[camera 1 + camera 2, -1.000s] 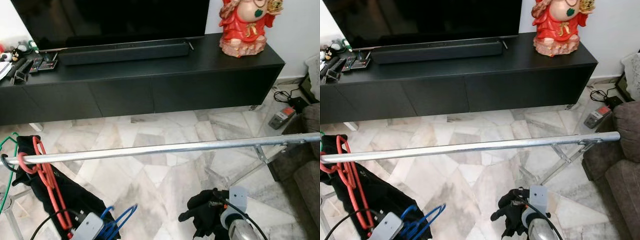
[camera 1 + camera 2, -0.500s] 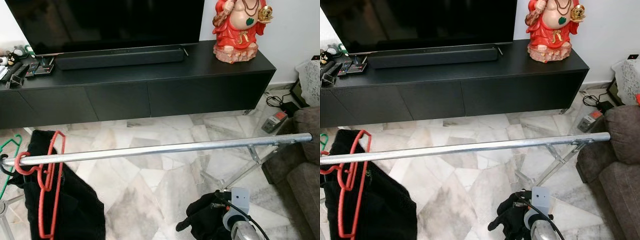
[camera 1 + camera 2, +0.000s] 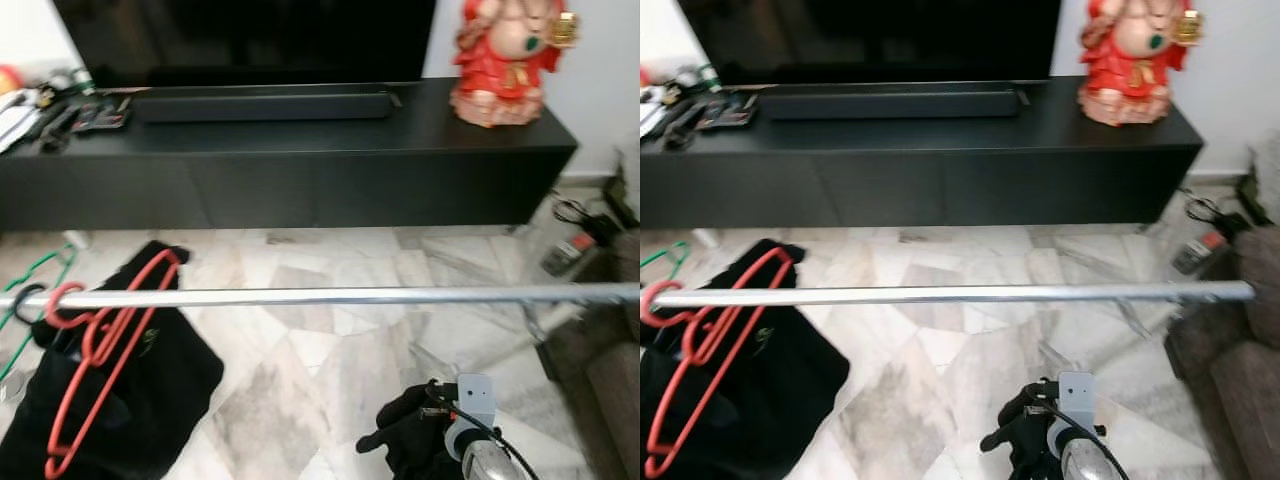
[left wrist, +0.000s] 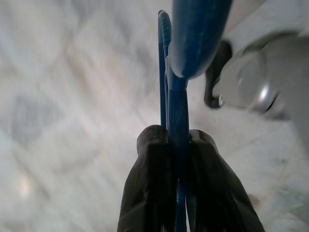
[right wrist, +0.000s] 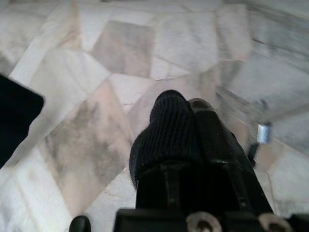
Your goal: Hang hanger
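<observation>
A blue hanger (image 4: 177,111) is clamped between the two black fingers of my left gripper (image 4: 177,137), with pale marble floor behind it. A silver rail (image 3: 330,296) runs level across the eye views at mid height. At its left end hangs a red hanger (image 3: 95,345) in front of a black garment (image 3: 150,390), and a green hanger (image 3: 30,285) sits further left. Below the rail and right of centre is my right gripper (image 3: 395,435), high over the floor. Its fingers (image 5: 186,108) are pressed together with nothing between them.
A long black TV console (image 3: 300,170) stands beyond the rail, with a soundbar and a red statue (image 3: 510,60) on it. The rail's stand leg (image 3: 540,325), a sofa (image 3: 610,390) and a power strip (image 3: 570,250) are at the right. Marble floor lies under the rail.
The head camera has shifted, so the rail now looks level. My left arm and the blue hanger, seen at the bottom left one second ago, have left the eye views.
</observation>
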Available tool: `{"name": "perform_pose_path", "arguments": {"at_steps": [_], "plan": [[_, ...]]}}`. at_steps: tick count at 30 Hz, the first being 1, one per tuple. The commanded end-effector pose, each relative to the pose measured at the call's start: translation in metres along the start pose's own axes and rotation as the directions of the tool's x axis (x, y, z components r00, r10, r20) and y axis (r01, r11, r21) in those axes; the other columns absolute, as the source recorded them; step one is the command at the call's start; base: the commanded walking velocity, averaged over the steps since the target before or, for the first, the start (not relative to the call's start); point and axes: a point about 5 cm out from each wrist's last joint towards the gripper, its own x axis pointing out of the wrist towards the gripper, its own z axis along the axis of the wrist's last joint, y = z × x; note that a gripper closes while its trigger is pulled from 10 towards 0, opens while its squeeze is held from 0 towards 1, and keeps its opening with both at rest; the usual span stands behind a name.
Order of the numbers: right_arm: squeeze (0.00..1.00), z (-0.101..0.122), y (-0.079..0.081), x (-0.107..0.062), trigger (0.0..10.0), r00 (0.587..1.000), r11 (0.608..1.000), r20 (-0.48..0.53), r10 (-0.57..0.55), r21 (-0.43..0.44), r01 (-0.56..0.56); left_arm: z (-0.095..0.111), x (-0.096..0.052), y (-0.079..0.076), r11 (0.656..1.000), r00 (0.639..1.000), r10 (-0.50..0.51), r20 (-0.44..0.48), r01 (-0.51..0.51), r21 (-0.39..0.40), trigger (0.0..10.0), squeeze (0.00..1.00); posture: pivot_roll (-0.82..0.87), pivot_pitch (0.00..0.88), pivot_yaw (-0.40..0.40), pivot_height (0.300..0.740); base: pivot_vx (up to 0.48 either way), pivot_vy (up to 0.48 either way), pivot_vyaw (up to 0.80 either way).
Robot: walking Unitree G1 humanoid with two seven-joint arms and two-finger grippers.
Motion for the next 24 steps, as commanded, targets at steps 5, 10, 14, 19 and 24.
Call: {"name": "perform_pose_path", "arguments": {"at_steps": [5,10,14,19,24], "plan": [[0.00,-0.001,0.002,0.000,10.0,1.000,1.000,-0.003,0.012,-0.011,-0.012,-0.013,-0.002,0.008,0.998,0.999,0.038,-0.037,-0.040,-0.056,10.0,0.00,-0.04,0.194,0.008,0.740,0.000,0.000,0.80],[0.00,0.000,0.003,0.000,10.0,1.000,1.000,-0.001,0.019,-0.018,-0.019,-0.017,-0.002,0.007,0.998,0.998,0.040,-0.050,-0.042,-0.050,10.0,0.00,-0.04,0.195,0.007,0.740,0.000,0.000,0.80],[0.00,-0.001,0.004,0.000,10.0,1.000,1.000,0.000,0.021,-0.019,-0.021,-0.022,-0.003,0.009,0.997,0.997,0.050,-0.066,-0.054,-0.052,10.0,0.00,-0.04,0.196,0.008,0.740,0.000,0.000,0.80],[0.00,-0.001,0.004,0.000,10.0,1.000,1.000,-0.001,0.025,-0.020,-0.025,-0.024,-0.004,0.011,0.997,0.996,0.056,-0.072,-0.060,-0.055,10.0,0.00,-0.04,0.196,0.008,0.740,0.000,0.000,0.80],[0.00,-0.001,0.005,0.000,10.0,1.000,0.999,-0.002,0.027,-0.021,-0.027,-0.025,-0.004,0.012,0.997,0.996,0.057,-0.073,-0.061,-0.054,10.0,0.00,-0.03,0.196,0.009,0.740,0.000,0.000,0.80]]}}
